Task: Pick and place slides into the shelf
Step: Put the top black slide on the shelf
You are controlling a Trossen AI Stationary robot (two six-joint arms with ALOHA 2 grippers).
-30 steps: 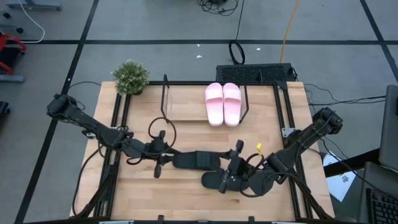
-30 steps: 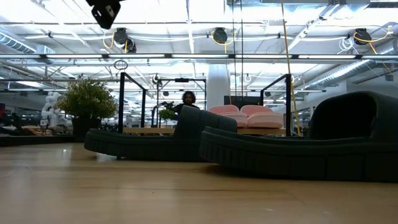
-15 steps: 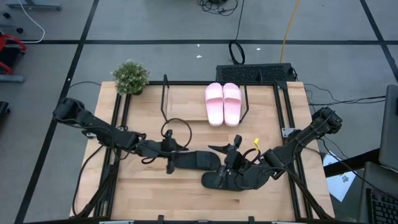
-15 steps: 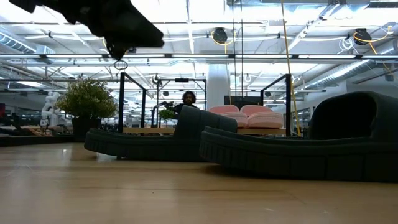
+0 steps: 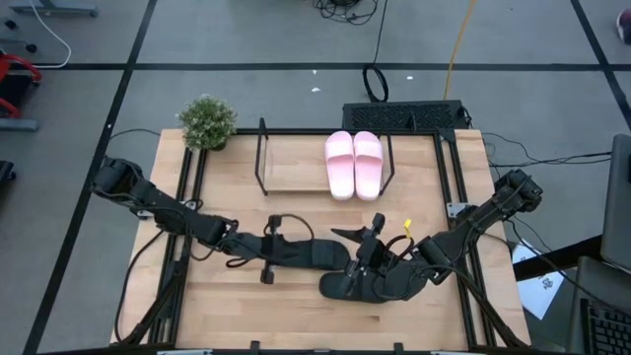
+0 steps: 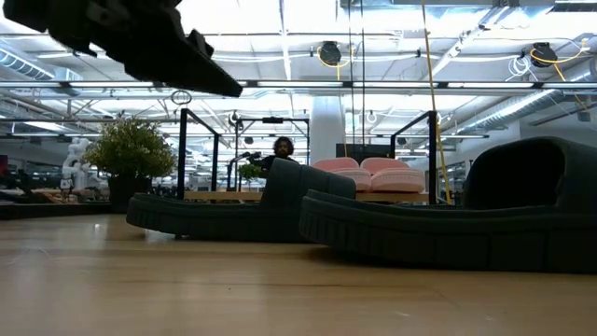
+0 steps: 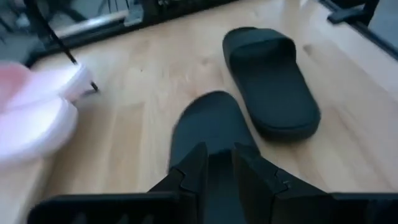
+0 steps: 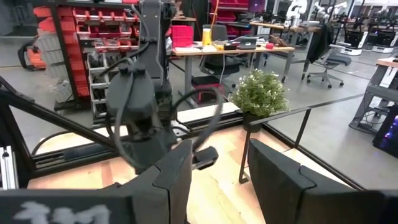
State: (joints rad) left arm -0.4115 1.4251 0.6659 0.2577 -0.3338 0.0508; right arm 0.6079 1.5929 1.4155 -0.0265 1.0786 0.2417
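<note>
Two black slides lie sole-down on the tabletop, one (image 5: 317,254) (image 7: 211,124) just left of the other (image 5: 340,286) (image 7: 270,81). In the low view they are the farther slide (image 6: 233,210) and the nearer one (image 6: 448,229). Two pale pink slides (image 5: 353,163) (image 6: 373,173) rest side by side on the right half of the shelf's board (image 5: 291,166). My left gripper (image 5: 281,250) (image 7: 221,163) hovers narrowly open over the left black slide's end. My right gripper (image 5: 357,237) (image 8: 214,171) is open above the other black slide and points toward the far left.
A potted plant (image 5: 207,121) (image 8: 258,93) stands at the table's far left corner, beside the shelf. The left arm (image 6: 140,42) hangs low above the tabletop. A person (image 6: 283,149) shows in the room beyond. Bare wood lies along the near edge (image 5: 227,316).
My left gripper has travelled toward the table's right and come over the left black slide's end. My right gripper shifted a little toward the table's far side, then kept still. The slides have not moved.
</note>
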